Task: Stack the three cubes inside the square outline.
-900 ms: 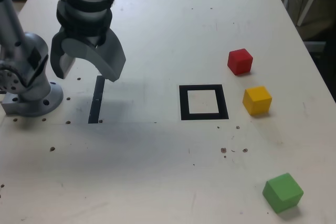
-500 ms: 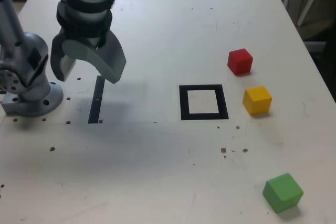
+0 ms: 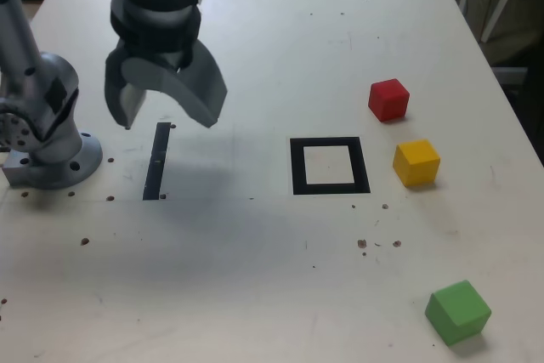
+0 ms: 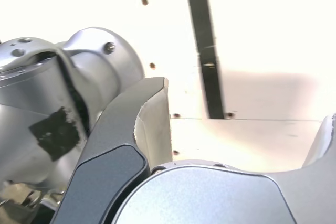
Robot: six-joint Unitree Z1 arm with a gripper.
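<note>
With the grey metal tool point(image 3: 170, 122) held wide open and empty, travel toward the exterior view's right is needed, where the small matte yellow cube point(image 3: 416, 164) is seen beyond the black square outline point(image 3: 298, 167).

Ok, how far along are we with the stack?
Nothing is stacked: the square outline has a bare centre. The open gripper holds nothing. The red, yellow and green cubes sit apart outside it, so all three placements are left.
</note>
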